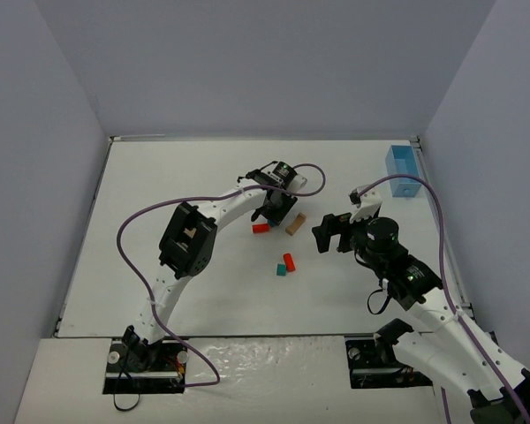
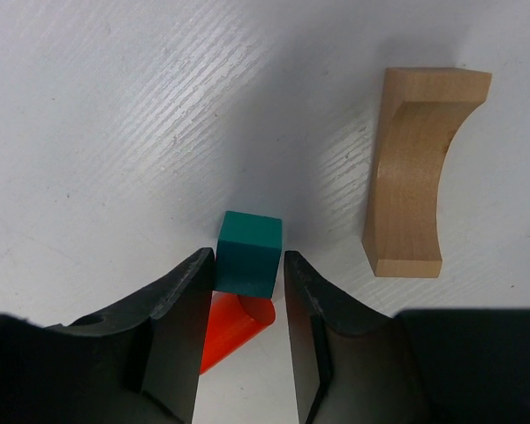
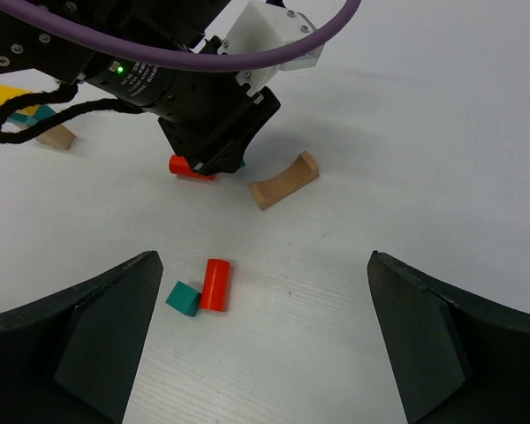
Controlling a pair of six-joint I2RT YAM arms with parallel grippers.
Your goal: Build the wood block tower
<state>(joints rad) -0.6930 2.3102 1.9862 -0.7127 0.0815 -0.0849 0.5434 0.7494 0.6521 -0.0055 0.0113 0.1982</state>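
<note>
White table [image 1: 203, 291], grey walls [image 1: 265, 62]; blocks seemingly scattered.

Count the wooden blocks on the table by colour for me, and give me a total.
Red blocks: 2
Teal blocks: 3
Tan blocks: 2
Yellow block: 1
Total: 8

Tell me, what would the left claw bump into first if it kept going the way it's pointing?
Probably the red block under the teal cube, which is already gripped between the left claw's tips. Depth is hard to judge.
</note>
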